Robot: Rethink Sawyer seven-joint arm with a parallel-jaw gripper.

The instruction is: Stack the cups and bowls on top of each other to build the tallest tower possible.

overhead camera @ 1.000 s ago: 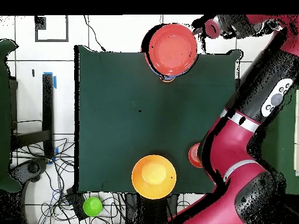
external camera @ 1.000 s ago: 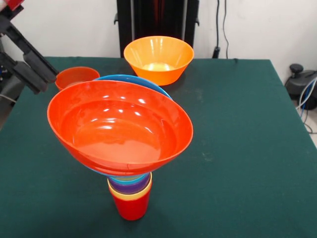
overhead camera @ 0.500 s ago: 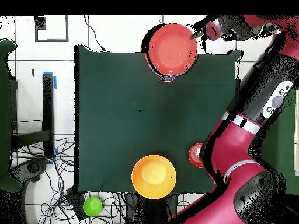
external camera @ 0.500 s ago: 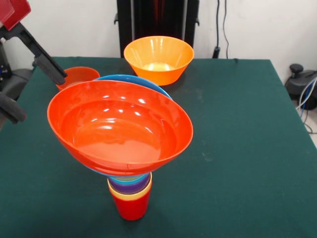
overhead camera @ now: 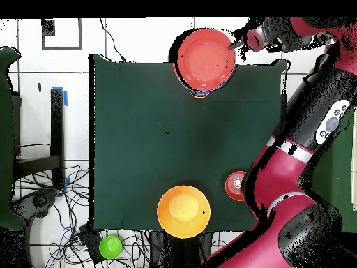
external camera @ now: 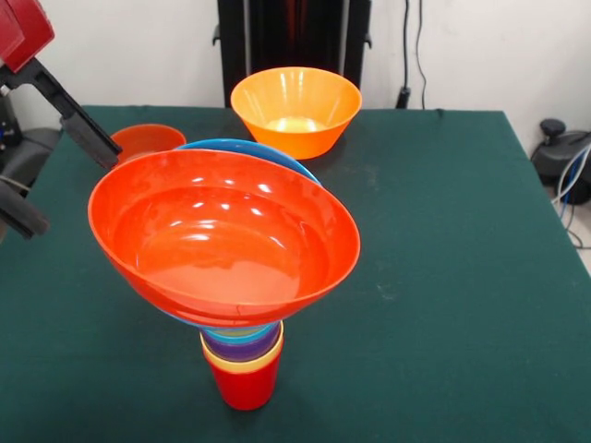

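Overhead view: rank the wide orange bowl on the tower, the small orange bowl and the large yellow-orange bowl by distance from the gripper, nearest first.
1. Wide orange bowl on the tower, right beside the gripper, top of the picture.
2. Small orange bowl, lower right, by the arm.
3. Large yellow-orange bowl, at the bottom edge of the table.

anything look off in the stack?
Yes. The tower is top-heavy: the wide orange bowl and blue bowl sit tilted on a narrow column of nested cups with a red cup as base. The open gripper sits close beside the orange bowl's rim.
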